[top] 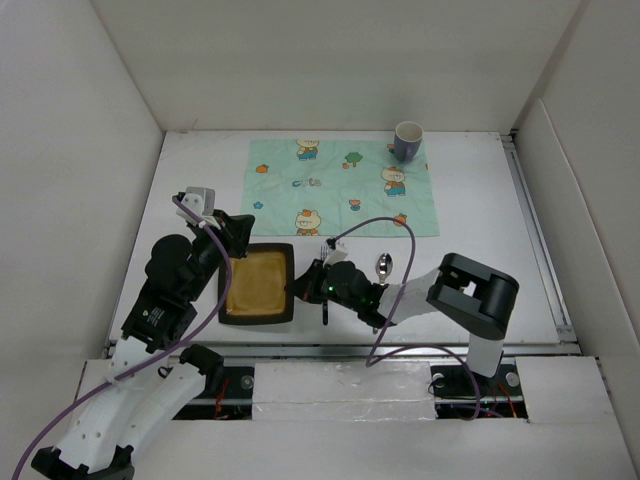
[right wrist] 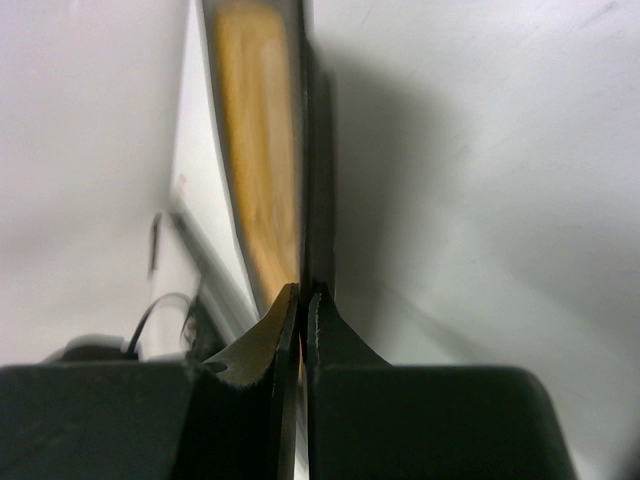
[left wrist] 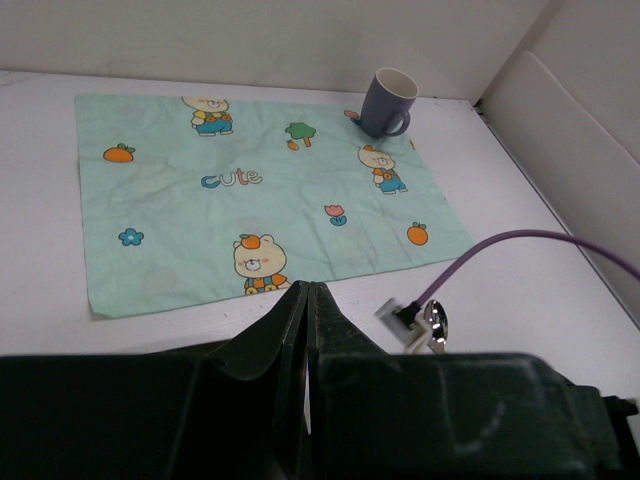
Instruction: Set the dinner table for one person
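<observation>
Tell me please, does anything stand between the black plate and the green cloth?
Nothing visible lies on the strip of dinner table between the black plate and the green cloth. The left hand, shut, is near the plate's far left corner, beside that path. The mug stands on the cloth's far right corner.

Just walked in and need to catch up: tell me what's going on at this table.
The right gripper is closed on what looks like the right rim of the black square plate, which lies on the white table near the arms. The left gripper is shut and empty by the plate's far left corner. The mug stands at the far right corner of the cartoon-print cloth. A spoon lies off the cloth.
</observation>
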Robot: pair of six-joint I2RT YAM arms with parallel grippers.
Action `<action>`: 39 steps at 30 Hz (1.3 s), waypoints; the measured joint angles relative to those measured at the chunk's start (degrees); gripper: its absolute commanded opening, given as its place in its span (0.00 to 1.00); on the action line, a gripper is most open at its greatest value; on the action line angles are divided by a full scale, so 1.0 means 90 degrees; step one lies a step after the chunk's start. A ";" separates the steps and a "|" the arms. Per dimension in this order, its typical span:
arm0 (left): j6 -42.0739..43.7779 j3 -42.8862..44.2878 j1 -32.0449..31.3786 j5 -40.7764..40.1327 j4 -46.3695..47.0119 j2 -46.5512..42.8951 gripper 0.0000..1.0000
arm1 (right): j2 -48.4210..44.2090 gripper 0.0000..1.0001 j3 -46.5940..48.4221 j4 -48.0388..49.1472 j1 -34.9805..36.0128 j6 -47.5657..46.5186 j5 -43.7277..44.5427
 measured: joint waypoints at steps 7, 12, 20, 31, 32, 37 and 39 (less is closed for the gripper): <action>0.0000 0.0000 0.0000 -0.0143 -0.0005 0.0029 0.00 | -0.1015 0.00 -0.0134 -0.0573 -0.0940 -0.0607 -0.0831; 0.0000 0.0000 0.0000 -0.0197 -0.0002 -0.0017 0.00 | -0.1331 0.00 -0.0027 -0.0848 -0.1926 -0.0692 -0.1836; 0.0000 0.0000 0.0000 -0.0189 -0.0002 -0.0049 0.00 | -0.1324 0.00 0.0950 -0.1717 -0.3779 -0.0952 -0.2953; 0.0000 0.0000 0.0000 -0.0168 -0.0002 -0.0061 0.00 | -0.0002 0.00 0.2341 -0.1882 -0.4818 -0.1095 -0.3538; 0.0000 0.0000 0.0000 -0.0168 -0.0002 -0.0061 0.00 | 0.0119 0.00 0.2358 -0.1894 -0.4830 -0.1093 -0.3587; 0.0000 0.0000 0.0000 -0.0168 -0.0002 -0.0039 0.00 | 0.0709 0.00 0.2472 -0.2006 -0.4945 -0.1081 -0.3866; 0.0000 0.0000 0.0000 -0.0168 0.0000 -0.0019 0.00 | 0.0874 0.00 0.2543 -0.2062 -0.5022 -0.1081 -0.3915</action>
